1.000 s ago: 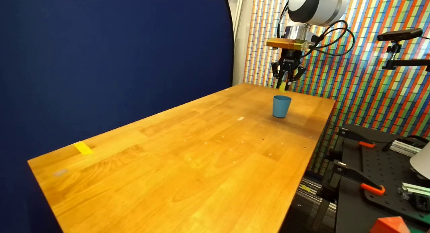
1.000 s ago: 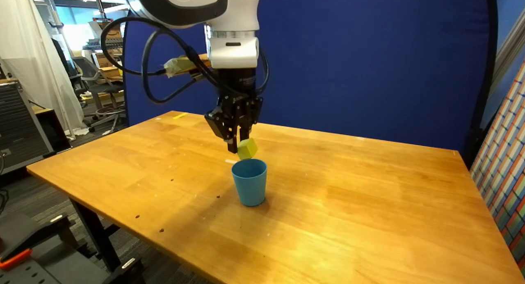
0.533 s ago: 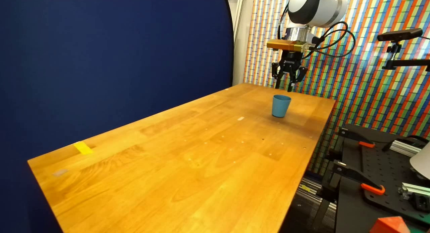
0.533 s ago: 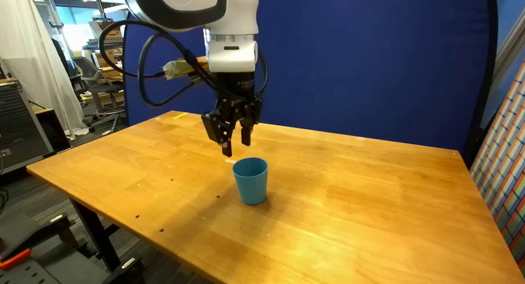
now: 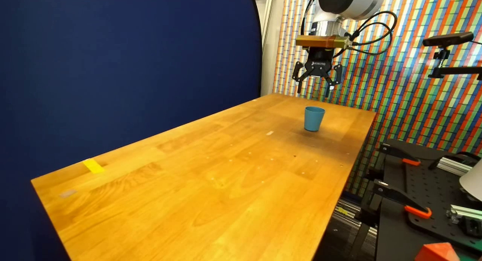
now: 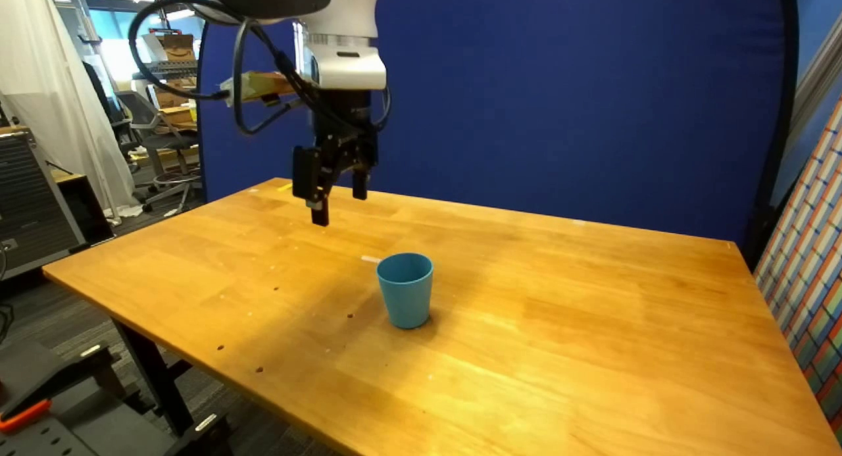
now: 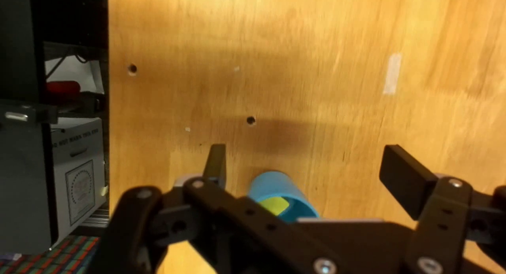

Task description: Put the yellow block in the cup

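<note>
Block (image 7: 274, 205): there it sits, in the cup (image 7: 272, 184), and only the wrist view catches it; in both exterior views the cup's wall hides it.
Yellow: a bright patch inside the rim, partly behind the jaws.
Cup: blue, upright on the bench (image 6: 592, 351).
Jaws: released, spread wide, up clear of cup and bench.
</note>
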Controlling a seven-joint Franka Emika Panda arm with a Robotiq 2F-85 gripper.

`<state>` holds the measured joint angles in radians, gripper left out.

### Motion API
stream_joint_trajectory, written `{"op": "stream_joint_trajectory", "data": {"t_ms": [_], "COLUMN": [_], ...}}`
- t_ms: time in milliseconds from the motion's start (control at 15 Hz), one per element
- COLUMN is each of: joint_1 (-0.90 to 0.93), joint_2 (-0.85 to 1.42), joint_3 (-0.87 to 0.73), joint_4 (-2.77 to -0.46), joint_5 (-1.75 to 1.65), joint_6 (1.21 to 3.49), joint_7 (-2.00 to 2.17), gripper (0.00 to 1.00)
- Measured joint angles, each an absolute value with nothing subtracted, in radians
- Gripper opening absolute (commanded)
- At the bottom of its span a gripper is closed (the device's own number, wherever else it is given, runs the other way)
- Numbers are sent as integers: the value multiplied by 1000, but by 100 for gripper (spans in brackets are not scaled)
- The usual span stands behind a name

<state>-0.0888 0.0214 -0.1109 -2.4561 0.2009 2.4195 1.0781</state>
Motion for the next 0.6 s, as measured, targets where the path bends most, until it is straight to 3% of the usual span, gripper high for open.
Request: {"op": "stream_joint_trajectory", "data": {"t_ms": [600], "joint_1": [-22], "joint_2": [-112], "joint_3": [-22], "joint_4": [-2244], "joint_5": [197], "joint_6": [1987], "joint_7": [875], "gripper": [100]}}
